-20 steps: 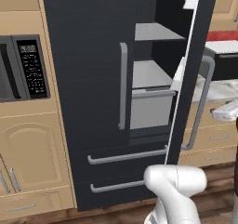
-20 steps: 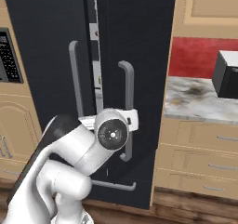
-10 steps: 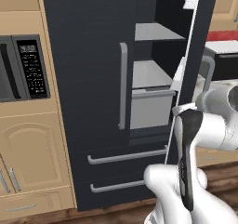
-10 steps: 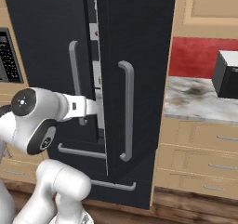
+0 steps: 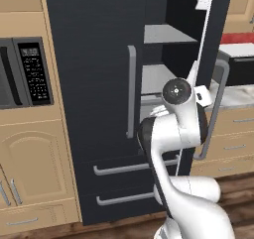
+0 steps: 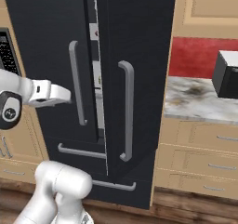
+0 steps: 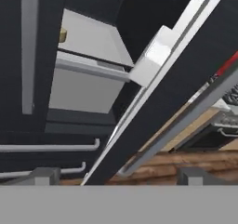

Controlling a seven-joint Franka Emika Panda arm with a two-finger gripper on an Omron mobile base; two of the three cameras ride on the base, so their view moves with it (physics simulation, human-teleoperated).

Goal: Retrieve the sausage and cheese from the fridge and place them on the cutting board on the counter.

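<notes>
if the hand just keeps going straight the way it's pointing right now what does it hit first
Most likely the edge of the fridge's half-open right door, which cuts diagonally across the middle of the hand view. Depth is unclear, though; slightly to one side it could pass into the fridge towards the light grey shelf.

Left base view: from behind the arm, facing the fridge (image 5: pixel 94 84) front, right door ajar. Right base view: same fridge (image 6: pixel 139 56) from the other side, with the kitchen counter (image 6: pixel 200 100) beside. Hand view: close and rolled, looking past the door edge onto inner shelves of the fridge (image 7: pixel 88 37).
</notes>
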